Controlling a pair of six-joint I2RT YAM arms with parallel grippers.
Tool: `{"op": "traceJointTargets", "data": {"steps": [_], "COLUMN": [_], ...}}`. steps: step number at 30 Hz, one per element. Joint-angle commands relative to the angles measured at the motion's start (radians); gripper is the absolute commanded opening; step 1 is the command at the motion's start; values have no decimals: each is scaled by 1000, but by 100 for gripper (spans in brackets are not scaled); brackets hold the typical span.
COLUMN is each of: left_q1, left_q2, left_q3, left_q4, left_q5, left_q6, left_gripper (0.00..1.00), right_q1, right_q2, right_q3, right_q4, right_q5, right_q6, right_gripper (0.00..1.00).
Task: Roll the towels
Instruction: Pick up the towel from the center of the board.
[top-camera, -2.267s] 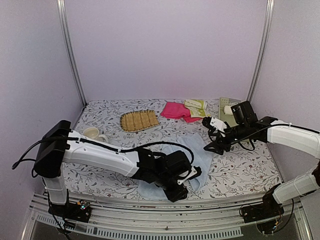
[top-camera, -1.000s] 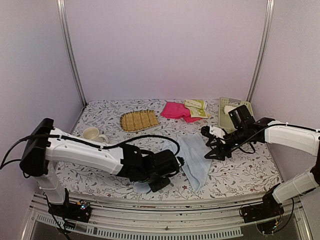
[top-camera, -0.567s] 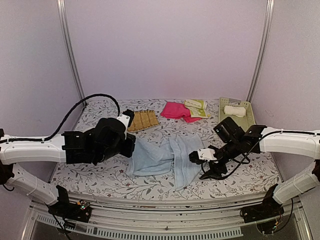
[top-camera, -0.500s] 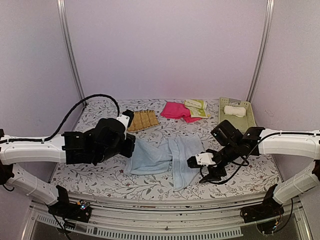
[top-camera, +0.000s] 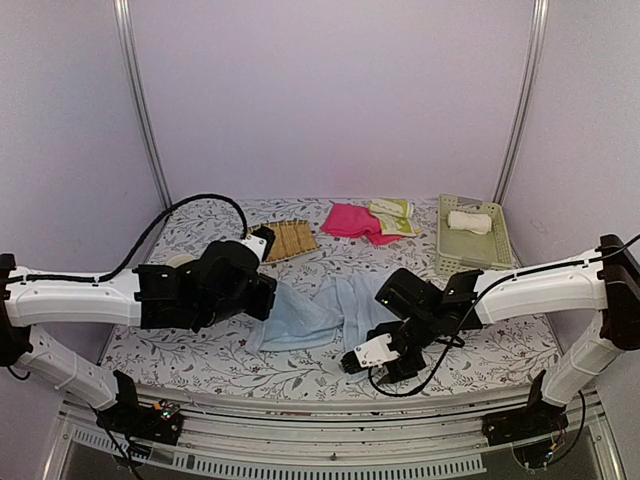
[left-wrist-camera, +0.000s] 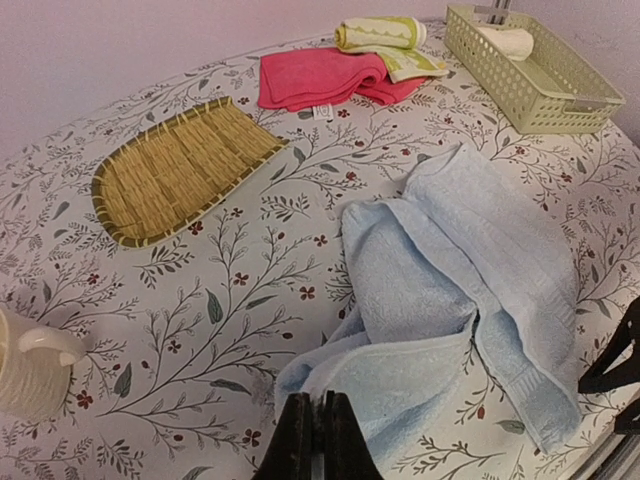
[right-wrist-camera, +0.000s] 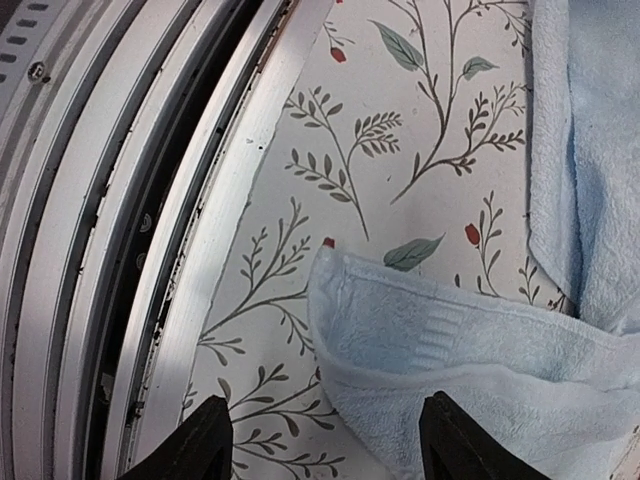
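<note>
Left gripper (left-wrist-camera: 316, 405) is clenched tight, its tips right at the left end of the light blue towel (left-wrist-camera: 450, 270) — whether any cloth is pinched between them I can't make out. That towel lies crumpled and partly folded over itself in the middle of the counter (left-wrist-camera: 230, 290), reaching toward the near edge. Right gripper (right-wrist-camera: 325, 405) hangs released, jaws wide and holding nothing, over a near corner of the same towel, which lies flat close to the metal rail (right-wrist-camera: 120, 250) along the counter's near edge.

Along the far edge the pink towel (top-camera: 350, 220) lies loosely folded, and the pale yellow-green towel (top-camera: 392, 213) touches its right side, partly rolled. In the far right corner sits the pale green basket (top-camera: 470, 255) — a rolled cream-white towel (top-camera: 468, 221) rests at its far end. Left of the pink towel lies the tan woven mat (top-camera: 292, 240), and a cream cup (left-wrist-camera: 25, 370) stands near the left edge.
</note>
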Motion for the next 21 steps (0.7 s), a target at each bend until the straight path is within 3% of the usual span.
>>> {"op": "traceJointTargets", "data": {"steps": [1, 6, 14, 15, 17, 18, 21], "left_q1": [5, 6, 12, 14, 17, 19, 32], "left_q2": [17, 19, 33, 31, 29, 27, 9], "left_q3": [21, 15, 33, 33, 34, 38, 67], "left_q4": [21, 23, 5, 4, -2, -6, -39], "left_q5": [12, 11, 13, 12, 11, 8, -17], "left_q6": [6, 14, 32, 34, 42, 45, 63], "left_gripper": [0, 0, 0, 0, 0, 0, 0], "right_q1": [38, 46, 46, 46, 43, 42, -9], "right_q2": [72, 117, 197, 199, 195, 187, 117], "right_q3": [73, 97, 138, 143, 163, 179, 268], "right_q4": [57, 48, -65, -69, -59, -59, -92], "right_q5": [100, 107, 80, 86, 130, 149, 119], "right_q6": [0, -27, -54, -56, -38, -17, 28], "right_gripper": [66, 64, 45, 37, 11, 3, 2]}}
